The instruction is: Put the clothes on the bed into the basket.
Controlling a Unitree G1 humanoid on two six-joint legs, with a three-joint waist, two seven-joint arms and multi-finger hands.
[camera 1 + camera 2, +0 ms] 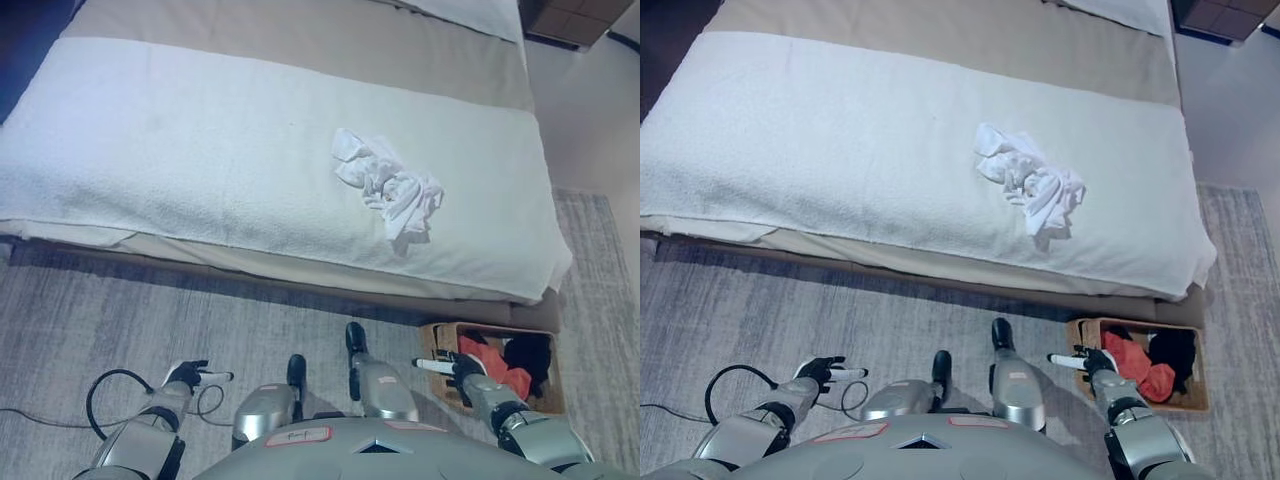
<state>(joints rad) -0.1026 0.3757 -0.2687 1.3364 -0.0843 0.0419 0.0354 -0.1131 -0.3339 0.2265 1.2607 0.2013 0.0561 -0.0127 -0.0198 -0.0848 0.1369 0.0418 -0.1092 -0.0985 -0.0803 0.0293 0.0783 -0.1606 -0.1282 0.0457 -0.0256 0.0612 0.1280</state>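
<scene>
I see one crumpled white garment left on the bed, toward its right end and nearer the front edge. The basket sits on the grey rug just off the bed's front right corner — red cloth and black cloth already inside. My left hand and right hand hang low, fingers relaxed — holding nothing.

Crumpled white cloth on matt terry blanket.
</scene>
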